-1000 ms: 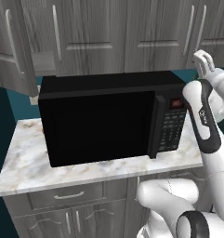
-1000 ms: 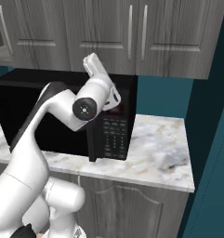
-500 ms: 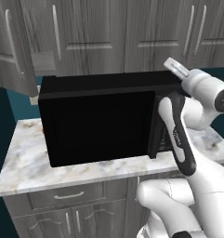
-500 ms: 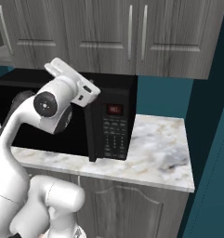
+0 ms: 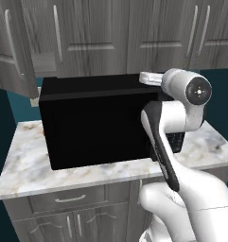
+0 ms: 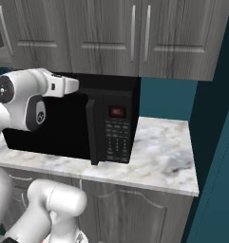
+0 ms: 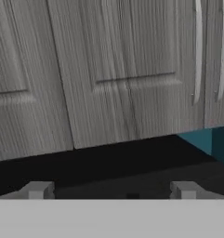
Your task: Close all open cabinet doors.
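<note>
- One cabinet door (image 5: 13,47) hung ajar at the upper left, above the microwave (image 5: 101,120) on the counter (image 5: 21,160); the other doors looked flush.
- It likely swung stiffly yet lightly on its hinges: push the flat panel near its handle (image 5: 10,42).
- The tool (image 7: 111,189) stood wide open, holding nothing, facing the closed doors.

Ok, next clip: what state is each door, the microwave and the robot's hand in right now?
Far-left grey wood-grain cabinet door: swung open.
Other grey wood-grain cabinet doors with silver bar handles: shut.
Black microwave: door closed, red display lit.
Grey drawer front: closed.
Hand: open, empty, facing the shut doors.
</note>
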{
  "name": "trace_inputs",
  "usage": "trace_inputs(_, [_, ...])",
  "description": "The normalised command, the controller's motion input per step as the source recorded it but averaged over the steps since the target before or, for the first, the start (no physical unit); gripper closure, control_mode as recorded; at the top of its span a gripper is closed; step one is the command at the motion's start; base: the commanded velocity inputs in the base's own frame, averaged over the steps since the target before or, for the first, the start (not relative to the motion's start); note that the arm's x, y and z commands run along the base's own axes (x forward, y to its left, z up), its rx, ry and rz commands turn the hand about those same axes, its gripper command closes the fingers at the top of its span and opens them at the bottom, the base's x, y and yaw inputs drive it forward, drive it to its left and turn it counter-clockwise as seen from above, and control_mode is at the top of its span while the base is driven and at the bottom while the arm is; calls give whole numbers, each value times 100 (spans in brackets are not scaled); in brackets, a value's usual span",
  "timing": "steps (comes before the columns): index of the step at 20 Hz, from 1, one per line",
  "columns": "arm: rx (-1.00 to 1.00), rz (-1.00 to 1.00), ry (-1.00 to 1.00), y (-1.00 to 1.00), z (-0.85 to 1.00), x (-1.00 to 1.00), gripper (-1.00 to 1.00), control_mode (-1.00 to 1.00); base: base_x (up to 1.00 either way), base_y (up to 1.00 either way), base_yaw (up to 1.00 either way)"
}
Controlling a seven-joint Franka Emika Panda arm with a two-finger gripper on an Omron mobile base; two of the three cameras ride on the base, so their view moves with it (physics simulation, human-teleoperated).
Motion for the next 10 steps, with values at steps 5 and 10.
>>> trace_inputs(5, [-54,0,22,58,0,-35,-100,-100,0,0,0])
trace_inputs(10, [-57,1,6,64,0,-52,-100,-100,0,0,0])
